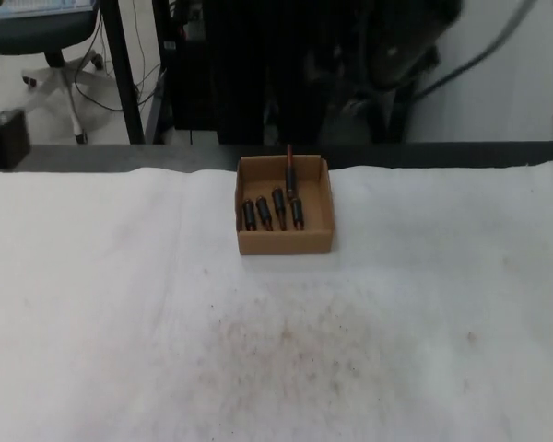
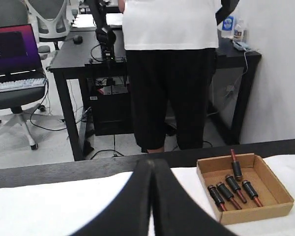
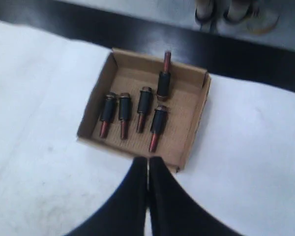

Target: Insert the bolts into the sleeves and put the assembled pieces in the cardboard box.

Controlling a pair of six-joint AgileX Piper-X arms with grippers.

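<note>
box (image 1: 286, 242) on worktop (image 1: 111, 313), far middle | five pieces (image 3: 140, 102) inside, one leaning on far wall | left pincer (image 2: 151, 164) closed, empty | right pincer (image 3: 148, 162) closed, empty | likely done: back off without nudging box

The left gripper (image 2: 151, 162) is closed, its two black fingers (image 2: 135, 201) pressed together into a single tip, aimed forward and about level. The right gripper (image 3: 148, 160) is closed the same way, tips touching, and tilts steeply downward.
</note>
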